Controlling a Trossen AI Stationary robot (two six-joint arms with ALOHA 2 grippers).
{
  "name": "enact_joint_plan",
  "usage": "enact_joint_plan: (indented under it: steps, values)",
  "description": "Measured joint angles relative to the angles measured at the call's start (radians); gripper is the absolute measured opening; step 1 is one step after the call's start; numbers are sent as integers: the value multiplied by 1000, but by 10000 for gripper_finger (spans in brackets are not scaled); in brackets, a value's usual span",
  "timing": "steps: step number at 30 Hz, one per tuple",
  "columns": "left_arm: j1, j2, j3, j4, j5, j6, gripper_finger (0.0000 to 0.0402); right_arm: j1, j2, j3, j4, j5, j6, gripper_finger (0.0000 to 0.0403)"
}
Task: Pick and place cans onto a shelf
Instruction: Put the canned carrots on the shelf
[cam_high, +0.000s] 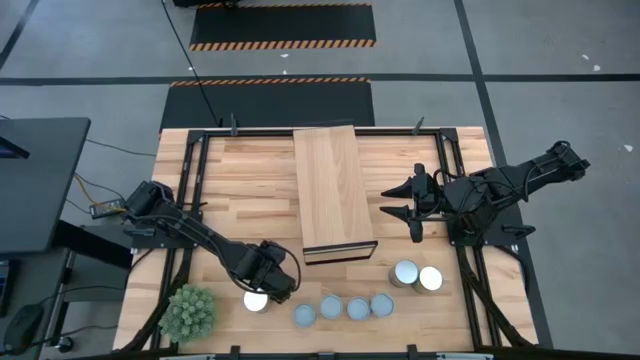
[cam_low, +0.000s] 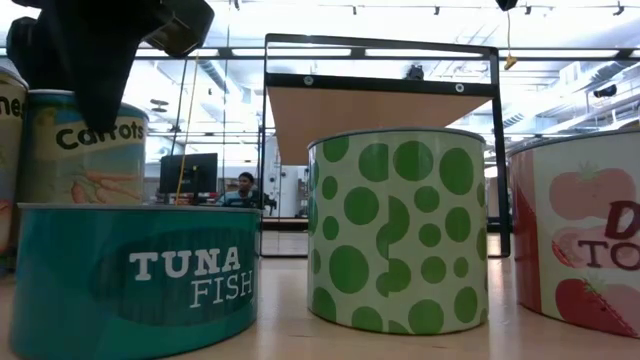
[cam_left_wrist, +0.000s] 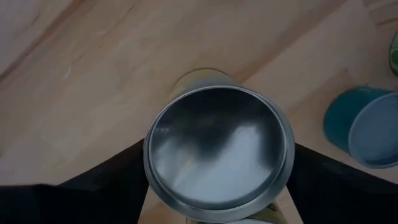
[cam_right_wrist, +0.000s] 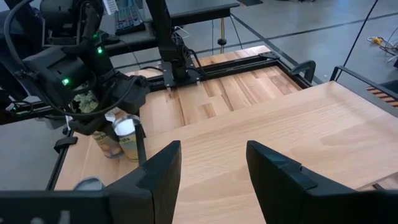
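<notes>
left gripper (cam_high: 262, 296): straddling carrots can (cam_high: 256, 300), grip unclear | right gripper (cam_high: 412, 212): parted, empty

left end effector (cam_high: 262, 292) over can (cam_high: 256, 300), shelf (cam_high: 333, 192) centred

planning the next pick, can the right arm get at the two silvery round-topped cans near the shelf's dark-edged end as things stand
Probably yes. The right gripper hangs open beside the light-wood shelf, and the two silvery round-topped cans stand just nearer the table's front edge, with bare tabletop between. The left gripper is busy at another can.
</notes>
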Motion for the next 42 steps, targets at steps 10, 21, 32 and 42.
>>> enact_joint_plan:
  steps: [10, 21, 32, 42]
  values:
    - [58, -2, 1, -37, 37, 91, 325, 0, 0, 0, 0, 0, 0, 190]
    - [173, -62, 0, -135, 65, 267, 324, 0, 0, 0, 1, 0, 0, 190]
    - [357, -236, 0, -221, 79, 395, 323, 0, 0, 0, 7, 0, 4, 190]
    - [530, -330, 31, -240, 76, 499, 323, -3, 0, 0, 7, 0, -15, 190]
